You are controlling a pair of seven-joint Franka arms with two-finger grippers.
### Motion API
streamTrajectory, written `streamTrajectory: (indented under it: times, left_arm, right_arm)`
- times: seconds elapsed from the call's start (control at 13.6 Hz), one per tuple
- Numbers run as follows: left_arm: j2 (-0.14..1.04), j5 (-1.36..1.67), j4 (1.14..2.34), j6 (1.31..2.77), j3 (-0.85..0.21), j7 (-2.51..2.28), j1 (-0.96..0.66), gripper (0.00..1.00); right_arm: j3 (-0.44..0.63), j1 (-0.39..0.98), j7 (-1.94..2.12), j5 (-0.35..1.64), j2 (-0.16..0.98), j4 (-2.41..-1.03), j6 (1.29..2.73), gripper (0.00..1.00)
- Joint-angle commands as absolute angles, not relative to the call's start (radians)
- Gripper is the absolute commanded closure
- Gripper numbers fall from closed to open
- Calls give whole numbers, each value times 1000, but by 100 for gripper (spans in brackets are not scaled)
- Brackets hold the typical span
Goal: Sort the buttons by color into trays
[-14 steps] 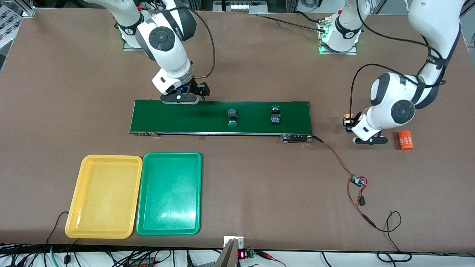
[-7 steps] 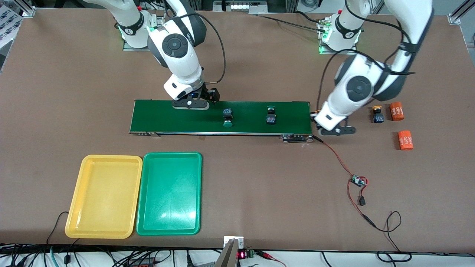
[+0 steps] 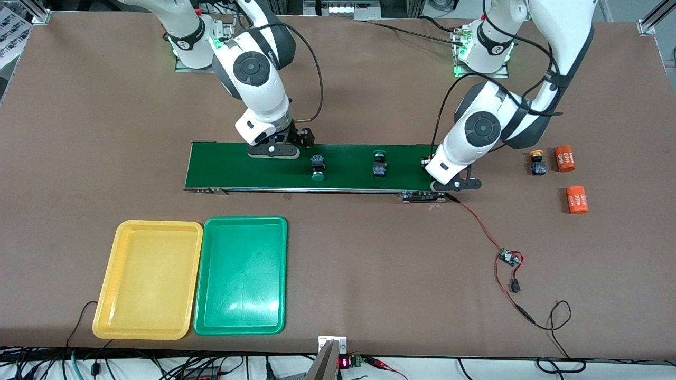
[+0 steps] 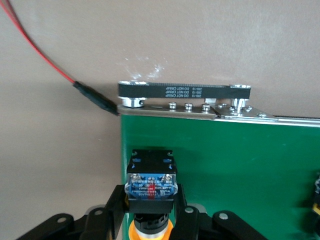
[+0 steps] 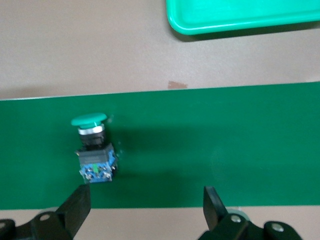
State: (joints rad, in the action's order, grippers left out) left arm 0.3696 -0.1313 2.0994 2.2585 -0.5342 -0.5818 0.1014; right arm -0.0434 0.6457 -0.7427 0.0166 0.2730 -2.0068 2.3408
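Two green-capped buttons (image 3: 317,169) (image 3: 378,164) lie on the matte conveyor belt (image 3: 232,166). Right gripper (image 3: 273,152), fingers apart, hangs over the belt just beside the nearer one, whose long axis crosses the belt. Left gripper (image 3: 455,184) is clamped on a blocky yellow-capped button (image 4: 151,186) over the belt's end. Glossy yellow tray (image 3: 148,278) and green tray (image 3: 242,274) sit empty.

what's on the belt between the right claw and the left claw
Front view: two green-capped buttons lie on the conveyor belt between the right claw and left claw.
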Motion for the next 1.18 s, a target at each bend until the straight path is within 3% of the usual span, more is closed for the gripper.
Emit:
streamTrajectory:
  times: [0.0,0.07,0.15,0.22,0.51,0.66,1.1]
  left_arm:
    - [402,-112,2075,2256,-535,-583,77,100]
    - [402,-112,2075,2256,-535,-581,75,98]
    - [400,-112,2074,2256,-535,-580,75,64]
    - [390,-112,2074,2261,-535,-577,77,1]
    - [264,-94,2055,2223,-528,-572,141,0]
    - [224,-95,2059,2067,-526,-546,223,0]
    - [304,-144,2089,2043,-522,-246,558,0]
  right_arm:
    - [-32,646,-762,-12,314,-1965,2347,0]
    - [-31,646,-764,-17,328,-1959,2350,0]
    - [-31,646,-765,-24,354,-1938,2350,0]
    - [-29,646,-765,-25,389,-1910,2349,0]
    - [-28,649,-769,-23,465,-1839,2350,0]
    - [-28,649,-769,-23,497,-1813,2352,0]
    - [-29,653,-769,-21,521,-1821,2335,0]
